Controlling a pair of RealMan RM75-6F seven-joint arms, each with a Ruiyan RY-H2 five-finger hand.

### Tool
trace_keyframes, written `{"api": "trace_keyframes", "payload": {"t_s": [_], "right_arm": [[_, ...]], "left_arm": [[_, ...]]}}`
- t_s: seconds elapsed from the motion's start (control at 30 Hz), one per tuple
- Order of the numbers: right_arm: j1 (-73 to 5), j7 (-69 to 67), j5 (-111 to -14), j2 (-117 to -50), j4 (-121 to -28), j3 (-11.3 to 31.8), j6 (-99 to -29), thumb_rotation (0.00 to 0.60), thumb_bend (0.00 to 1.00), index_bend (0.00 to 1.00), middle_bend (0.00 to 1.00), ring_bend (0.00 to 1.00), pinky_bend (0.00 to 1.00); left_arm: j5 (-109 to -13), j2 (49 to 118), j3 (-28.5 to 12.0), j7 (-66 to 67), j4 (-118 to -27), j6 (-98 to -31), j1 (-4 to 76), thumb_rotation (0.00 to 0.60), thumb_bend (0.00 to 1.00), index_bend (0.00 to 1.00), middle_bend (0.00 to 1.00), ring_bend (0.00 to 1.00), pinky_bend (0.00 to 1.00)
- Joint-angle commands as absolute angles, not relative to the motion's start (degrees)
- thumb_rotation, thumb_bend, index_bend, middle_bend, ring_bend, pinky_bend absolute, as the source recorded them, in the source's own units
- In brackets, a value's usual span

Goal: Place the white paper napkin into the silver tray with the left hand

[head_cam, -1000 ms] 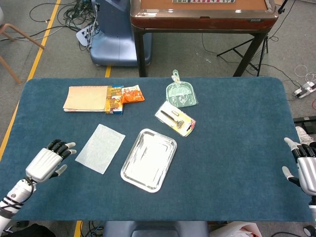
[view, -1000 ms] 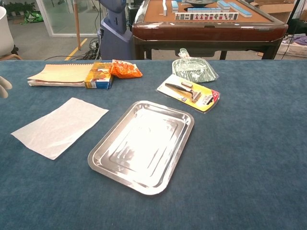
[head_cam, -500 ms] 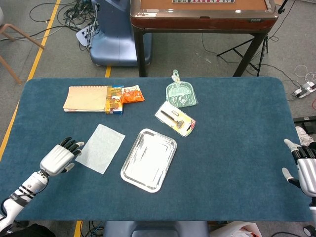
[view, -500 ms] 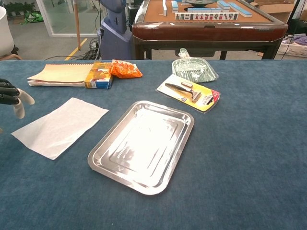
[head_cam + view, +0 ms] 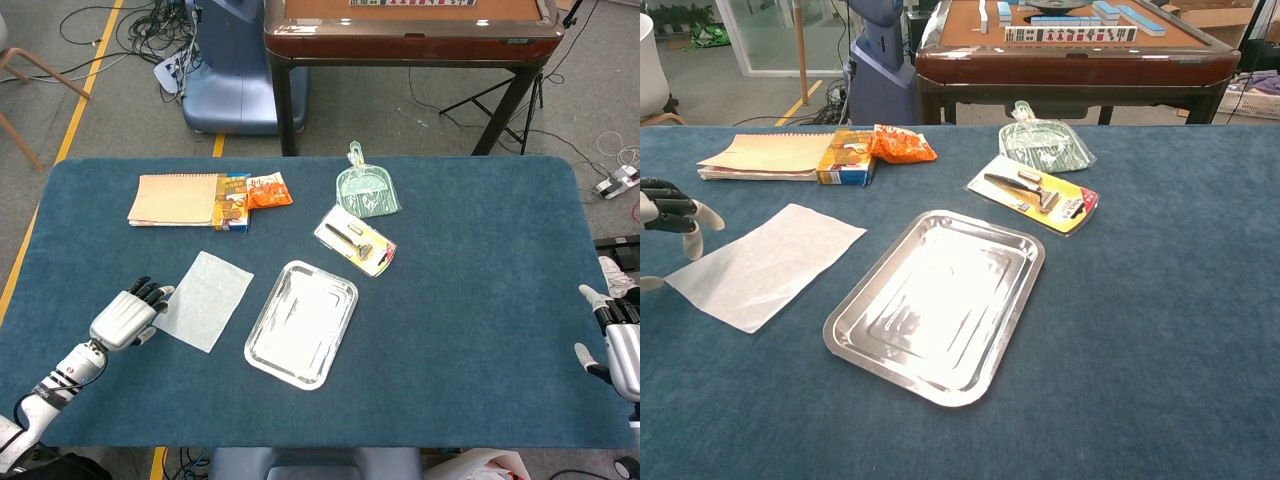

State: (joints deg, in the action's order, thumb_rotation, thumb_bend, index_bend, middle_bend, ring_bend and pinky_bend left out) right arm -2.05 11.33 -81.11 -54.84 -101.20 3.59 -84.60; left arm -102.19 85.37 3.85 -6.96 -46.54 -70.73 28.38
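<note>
On the blue table, head view:
Table surface: blue felt cloth (image 5: 470, 300).
White paper napkin (image 5: 204, 300): lies flat on the cloth, left of the silver tray (image 5: 301, 323), apart from it, not in it.
Left hand (image 5: 128, 315): at the napkin's left edge, white fingertips (image 5: 152, 292) reaching its corner; fingers spread, holding nothing. Whether they touch the paper cannot be told.
Right hand (image 5: 618, 345): at the table's far right edge, well apart from everything; fingers apart, nothing in it.
Tray contents: nothing inside, only glare on the metal.
Other items: tan notebook (image 5: 172, 200) at the back left, a colourful small box (image 5: 232, 202) touching its right edge, an orange snack packet (image 5: 268, 190) just beside that; green mini dustpan (image 5: 367, 188) further right; carded razor (image 5: 355, 240) between dustpan and tray.

Chest view:
Napkin (image 5: 768, 264): flat, slightly skewed, its near corner pointing left; clear of the tray (image 5: 937, 302).
Left hand (image 5: 670, 222): only partly in frame at the left edge, fingertips just beside the napkin's left corner, grasping nothing.
Right hand: out of this frame.
Back row: notebook (image 5: 760, 155), box (image 5: 846, 158), snack packet (image 5: 902, 144), dustpan (image 5: 1044, 144), razor card (image 5: 1034, 193).
</note>
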Motion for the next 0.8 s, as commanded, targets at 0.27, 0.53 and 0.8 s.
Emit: {"api": "trace_keyframes", "payload": {"t_s": [0.27,0.53,0.8], "right_arm": [[-1.84,11.79,-80.85,-54.64,-101.75,3.51,-84.67,0.600,0.28,0.16,0.26,0.21,0.28],[-1.59,12.48,-80.60,-54.38,-102.44,3.49,-84.94,0.600,0.28,0.16,0.26,0.21,0.28],[-1.17,12.95,-80.27,-54.03,-103.11,3.34,-85.26,0.600,0.28,0.16,0.26,0.21,0.28]], "left_arm": [[-101.24,89.25,5.19,-10.26,-40.34,-71.46,28.54,0.600,0.25,0.43,0.21,0.20,0.14],[-100.57,91.26,5.95,-12.98,-35.77,-71.85,28.52,0.600,0.25,0.43,0.21,0.20,0.14],[-99.74,91.95,6.30,-14.93,-33.81,-72.43,28.33,0.600,0.25,0.43,0.21,0.20,0.14]]}}
